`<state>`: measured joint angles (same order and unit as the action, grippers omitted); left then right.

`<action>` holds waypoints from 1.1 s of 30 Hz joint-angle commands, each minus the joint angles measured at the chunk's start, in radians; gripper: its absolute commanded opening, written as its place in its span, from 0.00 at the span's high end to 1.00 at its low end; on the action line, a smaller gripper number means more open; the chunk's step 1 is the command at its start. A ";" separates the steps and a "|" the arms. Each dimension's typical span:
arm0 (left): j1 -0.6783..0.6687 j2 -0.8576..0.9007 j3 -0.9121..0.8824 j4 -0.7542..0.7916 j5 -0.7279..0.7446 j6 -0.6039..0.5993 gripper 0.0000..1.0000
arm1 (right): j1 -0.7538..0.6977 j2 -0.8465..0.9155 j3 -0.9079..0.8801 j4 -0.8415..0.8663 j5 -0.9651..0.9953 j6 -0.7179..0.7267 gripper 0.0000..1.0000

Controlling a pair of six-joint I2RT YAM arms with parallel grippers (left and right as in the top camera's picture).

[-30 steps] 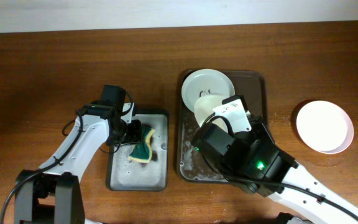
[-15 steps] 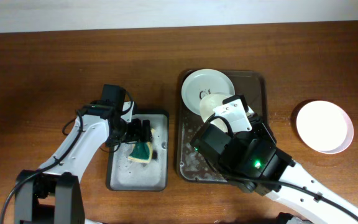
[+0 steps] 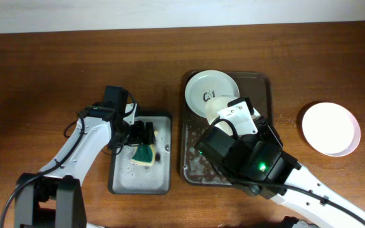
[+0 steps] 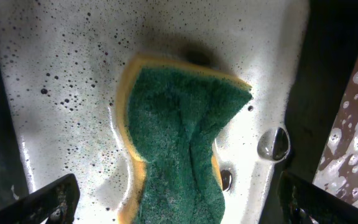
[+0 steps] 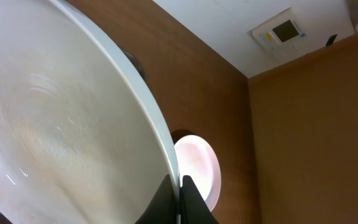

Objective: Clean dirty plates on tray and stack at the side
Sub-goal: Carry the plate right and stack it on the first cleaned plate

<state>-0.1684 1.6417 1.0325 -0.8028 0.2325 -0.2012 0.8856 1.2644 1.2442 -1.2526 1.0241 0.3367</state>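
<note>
Right end effector (image 5: 180, 198) clamped on the rim of a tilted plate (image 3: 219, 104), held still above the tray (image 3: 263, 83) and the marked plate (image 3: 209, 87) lying in it. Left end effector (image 3: 143, 132) now apart, sponge (image 4: 176, 149) dropped back in the grey tray (image 3: 162, 178); wiping apparently paused or finished.

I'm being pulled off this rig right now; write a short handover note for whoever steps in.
Left gripper: jaws open above the sponge lying in the soapy grey tray.
Right gripper: shut on the rim of a tilted plate over the brown tray; wiped or not, cannot tell.
Second plate lies at the tray's far end, scribbles on it.
Third plate sits plain white on the table at the right.
Done: one plate. Left: the held plate, the marked one, then stacking.
</note>
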 commanded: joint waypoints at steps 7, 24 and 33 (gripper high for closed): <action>-0.002 -0.023 -0.007 0.002 0.014 0.009 0.00 | -0.004 -0.001 0.022 0.000 0.071 0.042 0.96; -0.002 -0.023 -0.007 0.002 0.014 0.009 0.00 | -0.199 0.002 0.024 -0.035 -0.212 0.363 0.96; -0.002 -0.023 -0.007 0.002 0.015 0.009 0.00 | -1.176 0.023 0.024 0.169 -1.065 -0.079 0.96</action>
<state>-0.1684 1.6417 1.0317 -0.8021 0.2352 -0.2012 -0.0383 1.2804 1.2491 -1.0954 0.2428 0.3588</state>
